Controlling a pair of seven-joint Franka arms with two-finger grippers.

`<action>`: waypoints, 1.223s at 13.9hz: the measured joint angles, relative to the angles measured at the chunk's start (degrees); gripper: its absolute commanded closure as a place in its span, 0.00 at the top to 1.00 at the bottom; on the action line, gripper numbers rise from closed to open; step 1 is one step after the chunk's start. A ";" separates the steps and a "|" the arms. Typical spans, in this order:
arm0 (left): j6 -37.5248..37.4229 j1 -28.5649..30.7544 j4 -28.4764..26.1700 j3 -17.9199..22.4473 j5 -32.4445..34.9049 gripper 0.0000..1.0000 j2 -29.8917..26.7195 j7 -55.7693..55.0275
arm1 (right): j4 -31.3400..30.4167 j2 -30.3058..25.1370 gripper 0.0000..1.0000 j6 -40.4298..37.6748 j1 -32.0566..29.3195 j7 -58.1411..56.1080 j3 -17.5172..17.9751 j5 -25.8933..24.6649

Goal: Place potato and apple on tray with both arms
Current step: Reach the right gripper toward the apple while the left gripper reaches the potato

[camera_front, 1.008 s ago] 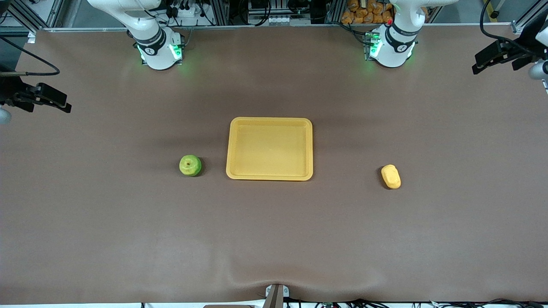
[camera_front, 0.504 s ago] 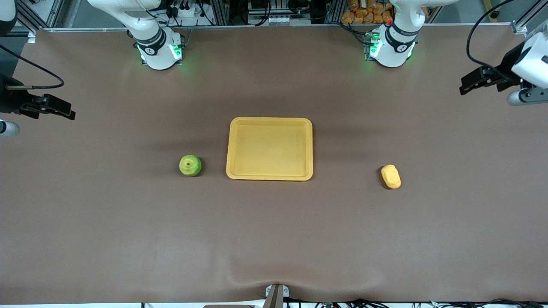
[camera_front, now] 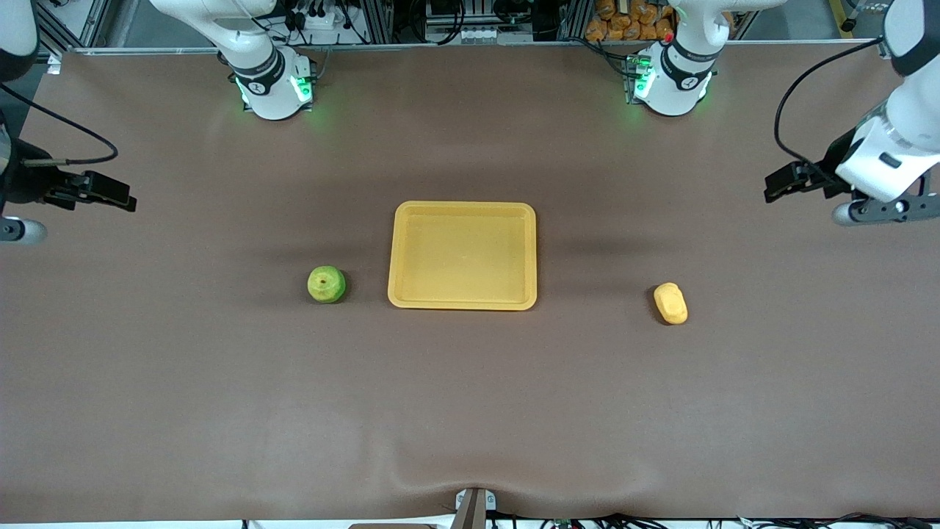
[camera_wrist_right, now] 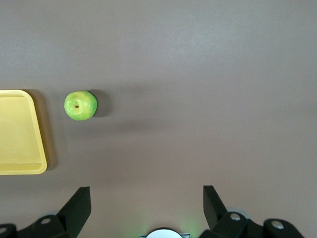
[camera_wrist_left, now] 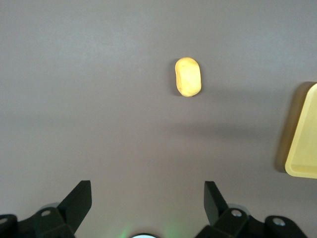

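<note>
tray [camera_front: 462, 255] sits mid-table on the brown mat [camera_front: 470, 411], nothing on it. apple [camera_front: 326, 284] rests on the mat just beside the tray, toward the right arm's end. potato [camera_front: 670, 303] lies well apart from the tray, toward the left arm's end. left gripper [camera_wrist_left: 147, 201] is up over the mat at its own end, fingers spread wide, holding nothing. right gripper [camera_wrist_right: 146, 204] likewise over its end, wide and holding nothing.
</note>
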 measured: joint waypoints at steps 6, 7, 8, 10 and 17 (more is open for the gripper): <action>3.06 -0.33 -0.71 -0.70 0.00 1.00 4.23 -1.43 | -0.10 3.30 1.00 -0.09 0.07 0.00 0.30 0.00; 3.81 -0.35 -0.83 -1.10 0.00 1.00 4.75 -2.38 | -0.11 4.02 1.00 -0.05 0.12 0.00 0.34 0.02; 4.83 -0.38 -1.10 -1.51 0.00 1.00 5.19 -3.20 | -0.11 4.72 1.00 0.05 0.27 0.00 0.44 0.02; 7.31 -0.43 -2.10 -2.17 0.00 1.00 6.06 -4.28 | -0.11 5.79 1.00 0.64 0.78 0.00 0.81 0.02; 19.29 -0.48 -8.59 -2.36 3.15 1.00 9.06 -7.87 | -0.11 9.51 1.00 3.10 2.36 0.75 1.06 0.69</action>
